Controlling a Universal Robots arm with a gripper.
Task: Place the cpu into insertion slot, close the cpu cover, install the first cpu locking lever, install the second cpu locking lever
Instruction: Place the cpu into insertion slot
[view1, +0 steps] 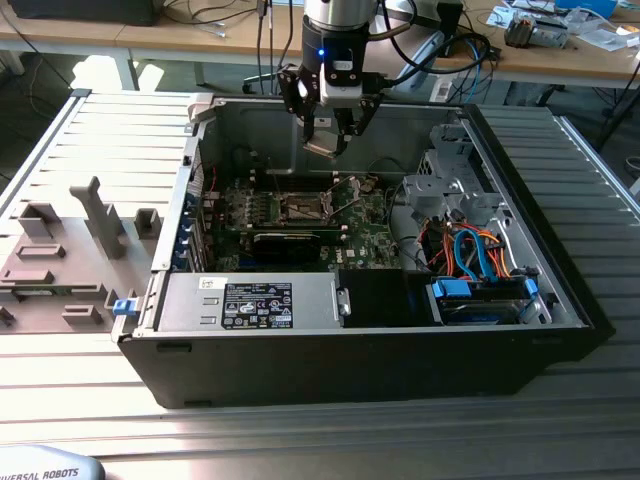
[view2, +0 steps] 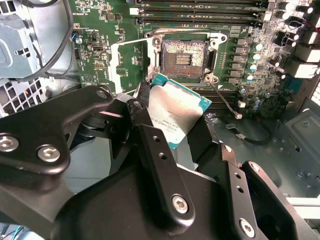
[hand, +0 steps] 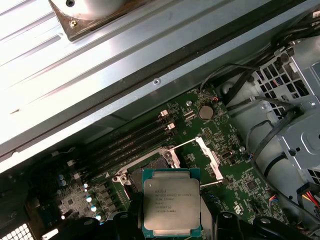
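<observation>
Jaws pinching small flat square silver-grey cpu (view2: 172, 111) by two opposite edges, held clear above the open insertion slot (view2: 184, 59).

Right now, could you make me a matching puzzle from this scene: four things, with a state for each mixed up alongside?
Things:
1. cpu
2. socket
3. cover
4. gripper

States:
A. swung open beside the socket
B. shut on the cpu
C. held in the air, silver top showing
D. bare, nothing seated in it

Pairs: 1-C, 2-D, 3-A, 4-B
</observation>
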